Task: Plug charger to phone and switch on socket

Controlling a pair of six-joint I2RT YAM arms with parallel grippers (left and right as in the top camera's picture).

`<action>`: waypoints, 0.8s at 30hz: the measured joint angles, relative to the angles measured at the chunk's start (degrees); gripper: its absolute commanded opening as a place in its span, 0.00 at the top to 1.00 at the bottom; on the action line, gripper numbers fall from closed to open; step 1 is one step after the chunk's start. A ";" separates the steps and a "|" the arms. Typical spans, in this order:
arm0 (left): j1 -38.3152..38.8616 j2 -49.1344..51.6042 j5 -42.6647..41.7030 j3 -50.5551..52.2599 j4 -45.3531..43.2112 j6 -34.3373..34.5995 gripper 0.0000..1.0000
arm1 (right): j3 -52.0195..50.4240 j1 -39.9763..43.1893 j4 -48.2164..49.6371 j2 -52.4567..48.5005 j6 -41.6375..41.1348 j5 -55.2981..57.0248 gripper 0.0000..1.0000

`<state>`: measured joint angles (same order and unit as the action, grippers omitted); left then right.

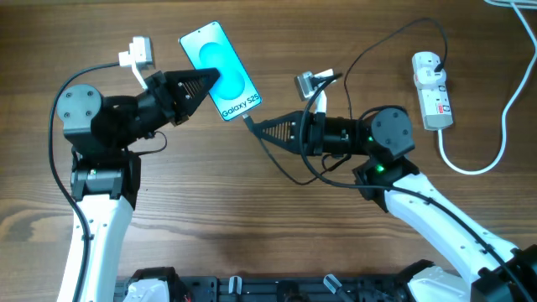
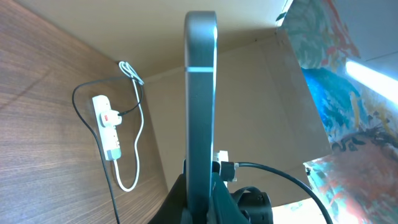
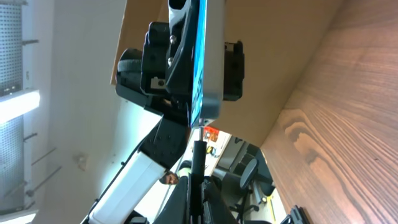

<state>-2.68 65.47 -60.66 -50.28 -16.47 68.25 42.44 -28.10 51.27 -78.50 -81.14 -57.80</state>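
Left claw [image 1: 213,78], right claw [image 1: 255,126]: both closed.

left arm [image 1: 94,231]: white link, black joints | right arm [image 1: 436,210]: same, green light | left pincer [image 1: 216,77]: black

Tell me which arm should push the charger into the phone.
Right. The right gripper is shut on the charger, its tip just off the phone's bottom edge. The left gripper is shut on the phone, busy holding it.
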 measured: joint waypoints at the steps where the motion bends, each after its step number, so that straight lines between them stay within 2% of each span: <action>1: 0.00 0.00 0.00 0.00 0.00 0.00 0.96 | 0.00 0.00 0.00 0.00 0.00 0.20 0.96; 11: 0.00 0.00 0.66 0.00 0.00 -0.24 0.96 | 0.00 0.00 0.22 -0.63 0.00 1.09 0.96; 16: 0.07 0.00 -2.89 -0.02 -0.07 -2.91 0.96 | 0.00 0.00 2.05 -1.68 -0.02 1.53 0.95; 24: 0.07 0.02 -0.42 0.00 0.07 -3.32 0.96 | 0.00 0.00 2.62 -1.86 -0.02 -3.93 0.96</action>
<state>-2.61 65.49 -61.08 -50.28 -16.40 64.93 42.44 -28.10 53.89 -80.36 -81.17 -61.73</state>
